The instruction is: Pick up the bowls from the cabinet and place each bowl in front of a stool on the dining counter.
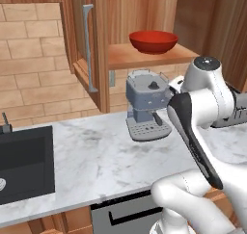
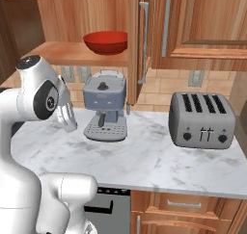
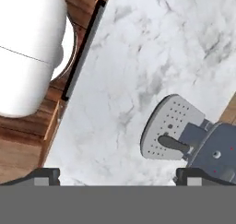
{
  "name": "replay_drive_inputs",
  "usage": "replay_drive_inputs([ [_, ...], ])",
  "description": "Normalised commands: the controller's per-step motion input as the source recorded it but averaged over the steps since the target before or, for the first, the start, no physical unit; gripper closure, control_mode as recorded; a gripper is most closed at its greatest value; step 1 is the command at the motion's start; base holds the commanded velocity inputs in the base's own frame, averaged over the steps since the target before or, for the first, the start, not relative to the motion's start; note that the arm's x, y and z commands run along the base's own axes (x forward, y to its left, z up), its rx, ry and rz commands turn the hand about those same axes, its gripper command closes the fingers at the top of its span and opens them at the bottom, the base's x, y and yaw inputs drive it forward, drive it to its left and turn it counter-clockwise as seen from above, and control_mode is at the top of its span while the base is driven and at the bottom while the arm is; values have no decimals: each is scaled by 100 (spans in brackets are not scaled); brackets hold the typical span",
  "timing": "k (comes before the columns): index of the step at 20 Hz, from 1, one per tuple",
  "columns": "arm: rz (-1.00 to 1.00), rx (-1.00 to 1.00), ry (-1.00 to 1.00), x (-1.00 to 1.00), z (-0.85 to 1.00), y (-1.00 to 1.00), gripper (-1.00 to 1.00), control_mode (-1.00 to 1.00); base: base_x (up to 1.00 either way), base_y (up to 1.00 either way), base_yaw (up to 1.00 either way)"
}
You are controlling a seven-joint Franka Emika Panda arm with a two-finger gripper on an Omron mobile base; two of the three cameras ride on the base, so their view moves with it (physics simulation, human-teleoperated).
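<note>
Pincer (image 3: 118, 174) stands wide, nothing between its tips; I see the two dark fingertips (image 3: 44, 174) at the lower corners of the hand view, well apart, looking down on the bench (image 3: 152, 48) with the coffee machine's perforated drip tray at about 4 o'clock.

Red bowl (image 1: 153, 41): wide, shallow, glossy, round, upright on the wooden shelf (image 1: 144, 57) of the cabinet (image 1: 96, 45). I cannot see whether anything is in it. It sits directly above the coffee machine (image 1: 147, 110), at 12 o'clock from it in both base views. In the left base view the open cabinet door, with a long vertical silver bar handle (image 1: 88, 47), hangs at 9 o'clock from the bowl.

Cabinet is reddish-brown wood with visible grain. Tan brick tile covers the wall behind.

Bench is white marble with grey veins, smooth and flat. On it, the coffee machine is blue-grey, boxy, with a dark knob on top and a silver dotted tray at its foot. At 3 o'clock from it in the right base view stands a toaster (image 2: 202, 120), grey metal, rounded corners, four slots, well apart from the machine. A black sink (image 1: 24, 163) is set into the bench at 9 o'clock in the left base view.
</note>
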Motion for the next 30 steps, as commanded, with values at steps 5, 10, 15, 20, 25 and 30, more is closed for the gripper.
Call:
replay_drive_inputs([
  [5,-62,27,-24,2,19,0,-100,-100,0,0,0],
  [10,-20,34,-3,0,44,-29,-100,-100,0,0,0],
  [15,0,32,-7,-4,31,-38,-100,-100,0,0,0],
  [20,2,8,-17,-17,4,-10,-100,-100,0,0,0],
  [25,0,-6,-12,0,15,7,-100,-100,0,0,0],
  [30,2,-2,-18,11,38,0,-100,-100,0,0,0],
])
